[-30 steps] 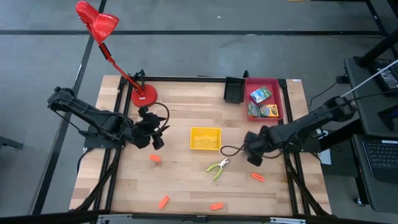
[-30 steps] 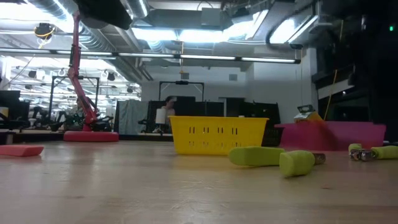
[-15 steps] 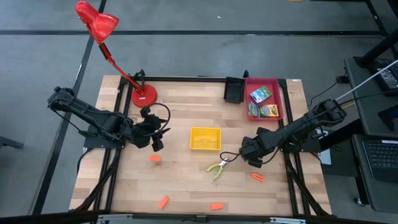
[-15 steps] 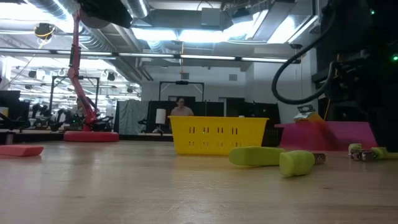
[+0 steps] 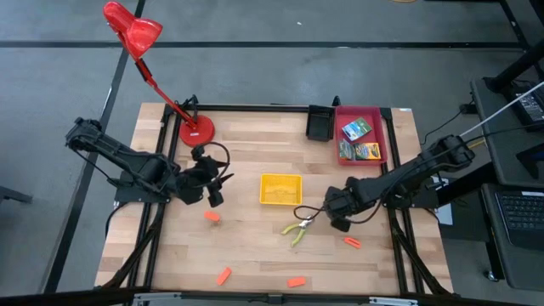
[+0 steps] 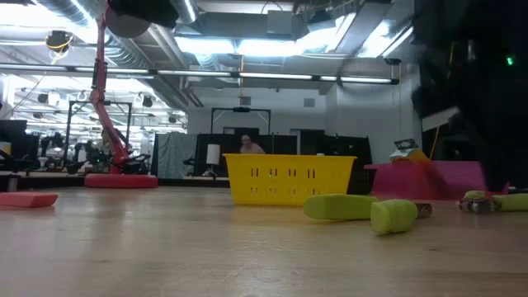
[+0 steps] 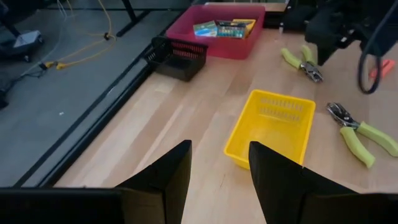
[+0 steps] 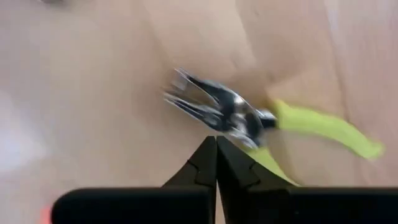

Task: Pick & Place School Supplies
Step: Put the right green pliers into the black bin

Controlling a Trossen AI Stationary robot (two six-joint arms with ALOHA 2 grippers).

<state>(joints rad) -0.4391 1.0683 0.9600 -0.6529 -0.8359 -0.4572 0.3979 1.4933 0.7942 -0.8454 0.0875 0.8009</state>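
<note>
Two yellow-green-handled pliers lie flat on the wooden table: one (image 5: 297,229) in front of the yellow basket (image 5: 280,189), the other (image 7: 303,62) beneath my right gripper (image 5: 337,219). My right gripper (image 8: 216,142) points down with its fingers shut, the tips right beside that tool's metal head (image 8: 221,111). Three printed boxes (image 5: 357,140) lie in the red tray (image 5: 382,119). Several orange pieces (image 5: 212,216) are scattered on the table. My left gripper (image 7: 219,146) hangs open above the table's left part, with nothing between its fingers. My right gripper comes from above, its shut fingertips (image 8: 208,155) beside the pliers' metal head (image 8: 239,121), with nothing between them. One green handle (image 8: 273,167) runs behind a finger. Whether the fingers touch the tool I cannot tell. The pliers lie flat on the table.
A black bin (image 5: 320,123) stands left of the red tray at the far right. The red desk lamp's base (image 5: 196,130) sits at the far left. Orange pieces lie near the front edge (image 5: 223,275) (image 5: 296,281) and right of the pliers (image 5: 350,242).
My right gripper has gone down and toward the table's left, coming over the right-hand pliers. In the low view its dark arm now fills the right side. My left arm has kept still.
</note>
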